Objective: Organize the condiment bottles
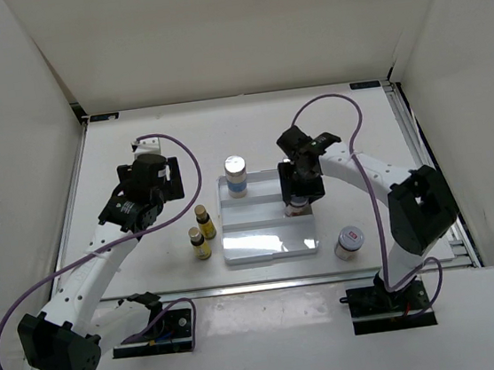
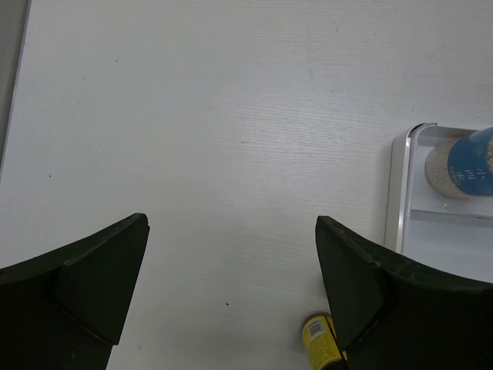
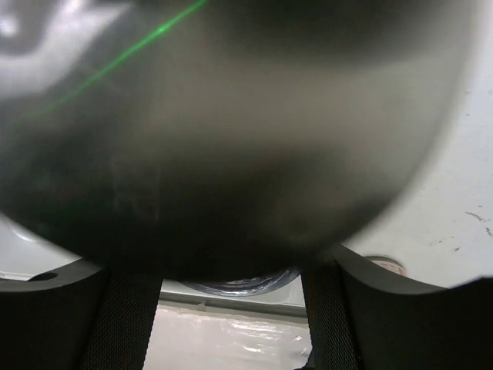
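Though it fills the right wrist view, the held bottle (image 3: 231,154) reads only as a grey-dark blur between the fingers; its kind is not legible. Right gripper (image 1: 298,190) clamped on it, over the upper right of the white tray (image 1: 263,247). Overhead, a pale red-marked jar (image 1: 297,205) shows directly under those fingers; cannot tell whether it is the same item. Tall blue-labelled bottle (image 1: 236,175) upright at the tray's upper left corner. Second red-labelled jar (image 1: 350,241) stands on the table (image 1: 249,122), just right of the tray's lower right corner. Upper yellow bottle (image 1: 204,221) and lower yellow bottle (image 1: 199,242) upright, close together, just left of the tray. Left gripper (image 2: 231,223) jaws wide apart above the table, up-left of the yellow pair; one yellow bottle sits at the bottom of its view, beside the right-hand finger.
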Motion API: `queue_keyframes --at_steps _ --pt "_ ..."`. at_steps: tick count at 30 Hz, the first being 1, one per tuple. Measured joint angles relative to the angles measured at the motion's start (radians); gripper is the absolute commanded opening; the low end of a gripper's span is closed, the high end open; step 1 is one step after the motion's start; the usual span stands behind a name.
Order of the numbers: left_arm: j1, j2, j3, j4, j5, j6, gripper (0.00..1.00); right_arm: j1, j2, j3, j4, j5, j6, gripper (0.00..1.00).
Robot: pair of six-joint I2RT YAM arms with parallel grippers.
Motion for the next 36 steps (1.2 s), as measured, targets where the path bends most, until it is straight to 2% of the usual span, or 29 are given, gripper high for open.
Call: queue_keyframes --at_steps 1,4,5,6,14,20,26,31,36 --pt "0.0 0.0 0.0 0.0 0.0 0.001 1.0 0.001 0.007 0.0 0.002 -0.003 0.002 0.49" --pt "0.0 0.0 0.0 0.0 0.0 0.003 1.0 0.006 0.02 0.0 0.006 -0.011 0.005 0.81" --pt "0.0 0.0 0.0 0.0 0.001 0.003 1.0 0.008 0.021 0.0 0.009 -0.011 0.011 0.96" --pt "0.0 0.0 0.0 0.0 0.003 0.003 1.0 0.01 0.021 0.002 0.009 -0.013 0.014 1.0" --pt "0.0 -0.001 0.0 0.0 0.01 0.006 1.0 0.054 -0.033 0.115 -0.075 0.09 0.0 1.0" --pt "0.0 -0.018 0.0 0.0 0.011 0.011 1.0 0.039 -0.218 0.127 -0.15 0.18 0.005 1.0" --pt "0.0 -0.034 0.0 0.0 0.022 0.015 1.0 -0.036 -0.404 -0.028 -0.245 0.227 0.07 0.99" --pt "0.0 -0.034 0.0 0.0 0.038 0.015 1.0 -0.04 -0.457 -0.203 -0.293 0.223 0.151 0.99" --pt "0.0 -0.034 0.0 0.0 0.048 0.015 1.0 -0.05 -0.485 -0.307 -0.312 0.213 0.229 0.97"
